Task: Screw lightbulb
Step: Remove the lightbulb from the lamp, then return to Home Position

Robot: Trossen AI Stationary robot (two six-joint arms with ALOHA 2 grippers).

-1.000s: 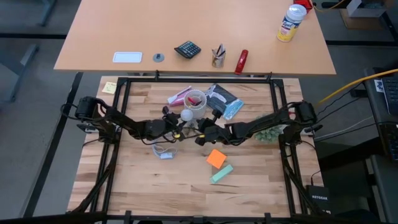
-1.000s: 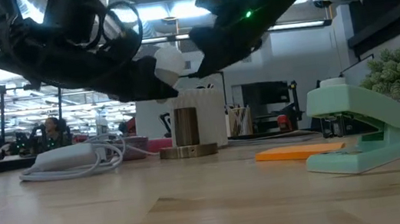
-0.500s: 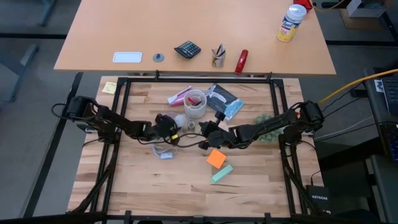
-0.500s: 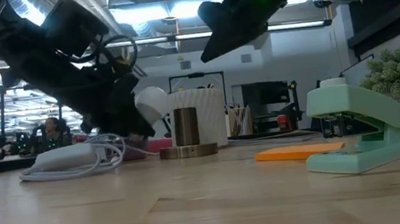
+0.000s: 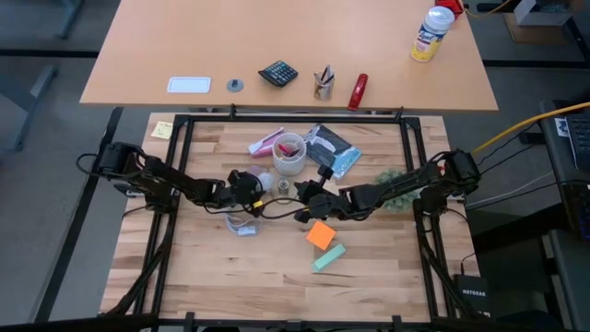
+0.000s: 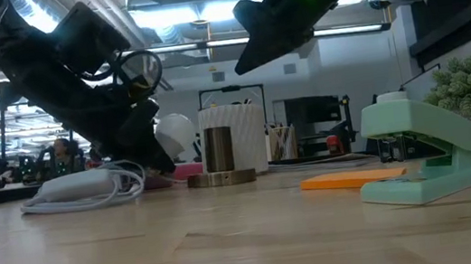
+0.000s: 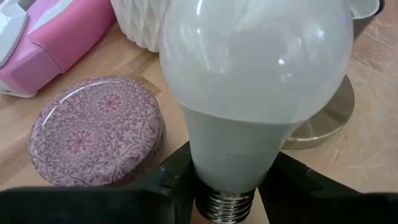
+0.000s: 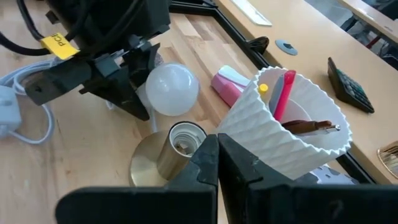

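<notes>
Table: you're looking at a pale butcher-block table (image 5: pixel 230 277) in a black frame, with a tan desk behind it and an office space glowing beyond in the low view.
Lightbulb: the lightbulb (image 7: pixel 255 81) is being held near the middle of the table, just beside the white ribbed cup (image 8: pixel 292 124). It's showing a frosted white round dome that's tapering into a white neck, with silver screw threads at the bottom. In the low view the lightbulb (image 6: pixel 175 133) is hanging just above the wood, tilted, not in the socket.
Left gripper: your left gripper (image 5: pixel 251 188) is gripping the bulb by its narrow neck, dark fingers (image 7: pixel 171 177) pressing in on either side, so it's partly closed around the base and the dome is sticking out front.
Socket: the brass lamp socket (image 8: pixel 177 144) is standing upright on its round brass base, right next to the bulb and a small gap away from the cup's side. Its opening is facing up.
Right gripper: your right gripper (image 8: pixel 217 165) is hovering over the socket with its fingers pinched fully together, holding nothing.
Nearby stuff: a patterned pink round lid (image 7: pixel 96 130) is lying flat just beside the bulb, and a looped white cord (image 6: pixel 88 186) is resting under the left arm. A mint green stapler (image 6: pixel 425 153) and an orange sticky pad (image 5: pixel 321 235) are sitting further toward the front edge.
</notes>
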